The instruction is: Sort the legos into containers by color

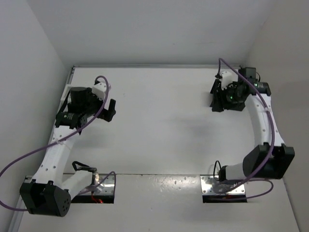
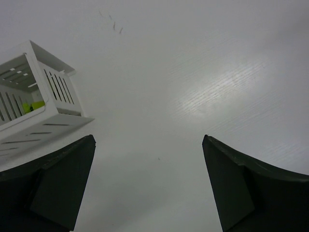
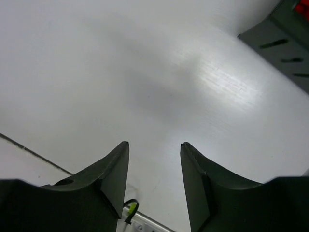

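– White tabletop [image 1: 159,125] boxed in by pale walls, and both arms out over it. Which one is nearer to what?

– The left arm [image 1: 53,154] is nearer the white slatted bin [image 2: 53,104], which its wrist camera shows up and to the left of the fingers, close but not touching. The right arm [image 1: 263,125] is nearer the black slotted bin [image 3: 282,46], which sits up and to the right of its fingers, well clear of them. Both bins are cut off by the frame edge, so I cannot tell their long axes.

– And the pincers?

– The left gripper [image 2: 148,159] is spread wide with nothing in it. The right gripper [image 3: 154,159] is parted more narrowly, with bare table between the jaws.

– Where are the legos?

– Yellow-green bricks [image 2: 33,106] lie inside the white bin's visible compartment. A speck of red [image 3: 305,9] shows at the black bin's top corner, but it is too cropped to name. No loose brick shows in any view, so I judge the sorting nearly or fully done.

– Any brand or writing?

– None that I can read.
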`<state>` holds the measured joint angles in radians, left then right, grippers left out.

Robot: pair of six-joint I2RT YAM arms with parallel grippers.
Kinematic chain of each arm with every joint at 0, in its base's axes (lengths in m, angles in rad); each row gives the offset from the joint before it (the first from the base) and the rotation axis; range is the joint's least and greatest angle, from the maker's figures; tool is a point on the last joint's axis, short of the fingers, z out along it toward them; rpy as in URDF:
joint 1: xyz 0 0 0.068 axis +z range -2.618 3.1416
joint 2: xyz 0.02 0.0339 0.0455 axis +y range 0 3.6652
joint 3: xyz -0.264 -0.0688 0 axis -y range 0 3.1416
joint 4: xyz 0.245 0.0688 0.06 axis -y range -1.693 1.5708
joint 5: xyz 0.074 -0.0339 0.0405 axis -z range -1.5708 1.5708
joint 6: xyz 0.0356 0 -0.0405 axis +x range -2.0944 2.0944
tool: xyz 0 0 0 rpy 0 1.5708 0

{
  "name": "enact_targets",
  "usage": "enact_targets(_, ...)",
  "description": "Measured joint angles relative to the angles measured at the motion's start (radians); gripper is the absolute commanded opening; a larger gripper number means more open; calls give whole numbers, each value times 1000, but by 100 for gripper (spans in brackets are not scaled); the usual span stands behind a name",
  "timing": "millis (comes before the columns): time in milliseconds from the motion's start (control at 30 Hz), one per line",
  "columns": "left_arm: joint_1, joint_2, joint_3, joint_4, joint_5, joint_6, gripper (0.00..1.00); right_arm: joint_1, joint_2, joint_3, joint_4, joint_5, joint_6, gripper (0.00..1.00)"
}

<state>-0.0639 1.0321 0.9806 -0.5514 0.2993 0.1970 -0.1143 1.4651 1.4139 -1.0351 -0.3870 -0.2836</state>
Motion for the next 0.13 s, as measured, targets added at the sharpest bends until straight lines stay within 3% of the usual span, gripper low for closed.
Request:
enact_targets(100,6,-52,-34,0,5,0,100,2,-92,-126,24,0,15,50)
enact_targets(133,6,-64,-40,1,8,-3,100,2,-98,-145,29,0,19,60)
